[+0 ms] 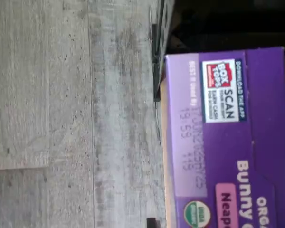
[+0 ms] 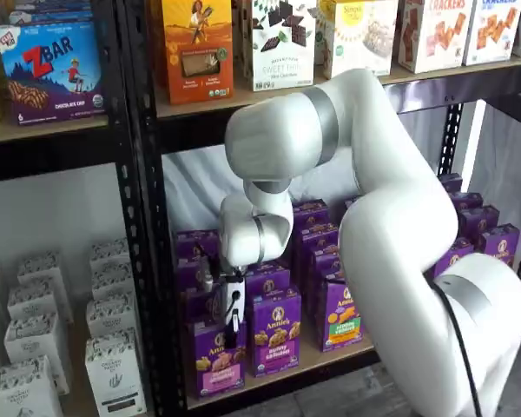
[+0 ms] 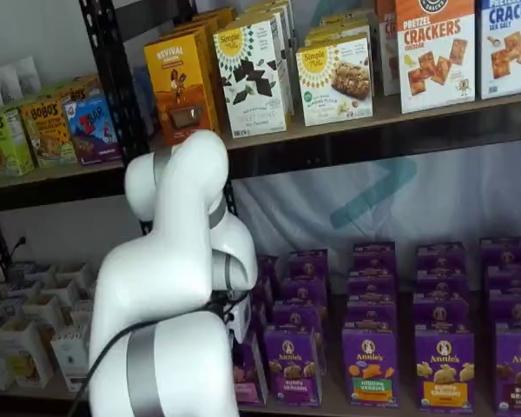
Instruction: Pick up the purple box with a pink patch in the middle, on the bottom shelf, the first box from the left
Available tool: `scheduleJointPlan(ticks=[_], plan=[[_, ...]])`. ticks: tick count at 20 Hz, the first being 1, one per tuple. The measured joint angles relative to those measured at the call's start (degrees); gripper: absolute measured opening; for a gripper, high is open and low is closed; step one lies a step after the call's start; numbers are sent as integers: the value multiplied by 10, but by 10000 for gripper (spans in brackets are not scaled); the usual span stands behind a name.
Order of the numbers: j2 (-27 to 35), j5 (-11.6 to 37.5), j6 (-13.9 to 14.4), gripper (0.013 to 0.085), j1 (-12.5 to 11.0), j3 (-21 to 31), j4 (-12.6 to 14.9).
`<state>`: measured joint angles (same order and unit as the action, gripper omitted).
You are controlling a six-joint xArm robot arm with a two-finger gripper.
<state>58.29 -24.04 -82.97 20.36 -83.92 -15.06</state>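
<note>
The purple box point(image 2: 217, 358), an Annie's carton with a pink band low on its front, stands at the left end of the bottom shelf point(image 2: 330, 358), at the front. My gripper point(image 2: 233, 320) hangs right over its top, with the black fingers reaching down at the carton's upper front. No gap or grasp shows plainly. The wrist view shows the purple box point(image 1: 228, 142) very close, with its top flap, a date stamp and a pink label patch. In a shelf view the arm hides the gripper, and only a sliver of the purple box point(image 3: 248, 375) shows beside it.
A purple carton with a darker band point(image 2: 274, 334) stands next to the target, then one with a green-orange band point(image 2: 340, 317). More purple cartons fill the rows behind. A black rack post point(image 2: 152, 261) is just left of the target. White cartons point(image 2: 35, 347) fill the neighbouring rack. Grey floor point(image 1: 61, 118) lies below.
</note>
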Motion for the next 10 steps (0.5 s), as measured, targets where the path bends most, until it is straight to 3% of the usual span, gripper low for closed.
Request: scheduleJointPlan(ticks=[4, 6, 10], plan=[[-1, -5, 0, 450, -1, 0, 1], [-1, -5, -2, 370, -1, 1, -1], [-2, -2, -3, 370, 0, 3, -3]])
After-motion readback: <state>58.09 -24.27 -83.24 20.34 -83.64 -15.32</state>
